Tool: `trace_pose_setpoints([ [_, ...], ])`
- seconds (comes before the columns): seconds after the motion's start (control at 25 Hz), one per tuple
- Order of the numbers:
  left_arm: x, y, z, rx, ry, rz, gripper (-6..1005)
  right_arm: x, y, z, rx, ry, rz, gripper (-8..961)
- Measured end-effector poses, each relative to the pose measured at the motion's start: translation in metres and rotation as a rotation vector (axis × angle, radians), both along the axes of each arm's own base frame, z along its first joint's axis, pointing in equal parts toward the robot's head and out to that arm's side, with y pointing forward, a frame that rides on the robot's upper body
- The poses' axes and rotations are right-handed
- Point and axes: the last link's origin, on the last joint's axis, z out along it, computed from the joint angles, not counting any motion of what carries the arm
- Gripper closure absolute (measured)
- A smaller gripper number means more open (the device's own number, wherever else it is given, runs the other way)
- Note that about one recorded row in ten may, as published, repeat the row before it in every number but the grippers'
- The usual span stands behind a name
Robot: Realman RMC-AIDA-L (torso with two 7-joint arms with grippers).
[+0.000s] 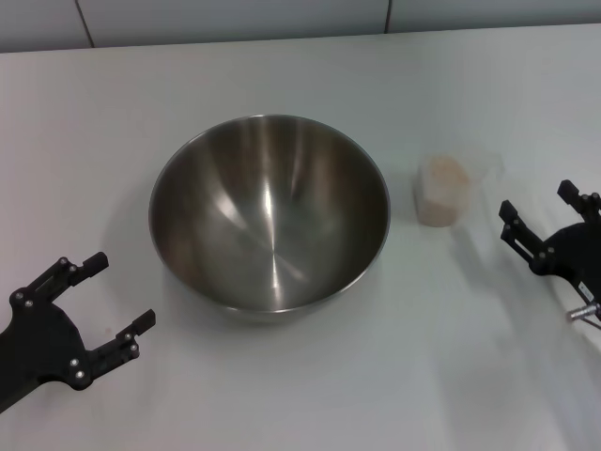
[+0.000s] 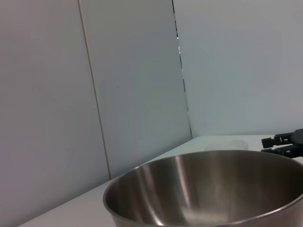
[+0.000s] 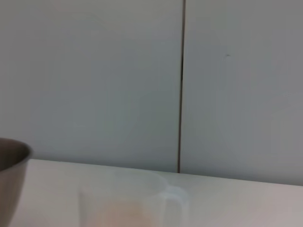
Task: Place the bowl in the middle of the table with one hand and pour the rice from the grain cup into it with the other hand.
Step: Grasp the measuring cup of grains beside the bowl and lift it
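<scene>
The steel bowl [image 1: 235, 188] stands upright and empty in the middle of the white table [image 1: 300, 75]. To its right stands the clear grain cup [image 1: 449, 188], holding pale rice [image 1: 441, 193]. My left gripper [image 1: 122, 289] rests open near the front left, apart from the bowl. Open too, my right gripper [image 1: 537, 199] sits just right of the cup without touching it. The left wrist view looks across the bowl [image 2: 208, 189] toward the right gripper [image 2: 274, 144]. In the right wrist view the cup [image 3: 123, 203] is close, with the bowl's edge [image 3: 9, 179] beside it.
A panelled wall [image 1: 282, 14] runs along the table's far edge. Bare tabletop lies in front of the bowl and behind it.
</scene>
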Motion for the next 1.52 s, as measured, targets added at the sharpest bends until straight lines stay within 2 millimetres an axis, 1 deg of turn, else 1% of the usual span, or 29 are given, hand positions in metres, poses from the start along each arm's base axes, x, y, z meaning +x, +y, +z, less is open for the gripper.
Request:
trace_pose_setpoints([
  [0.44, 0.0, 0.0, -0.001, -0.009, 0.003, -0.004, 172, -0.005, 0.021, 0.0, -0.001, -0.008, -0.008, 125],
  [1.2, 0.002, 0.002, -0.001, -0.011, 0.0, -0.007, 172, -0.012, 0.042, 0.005, 0.011, -0.017, 0.007, 124],
  [1.52, 0.001, 0.005, -0.003, -0.027, 0.0, 0.008, 172, -0.012, 0.05, 0.004, 0.003, -0.026, -0.007, 125],
])
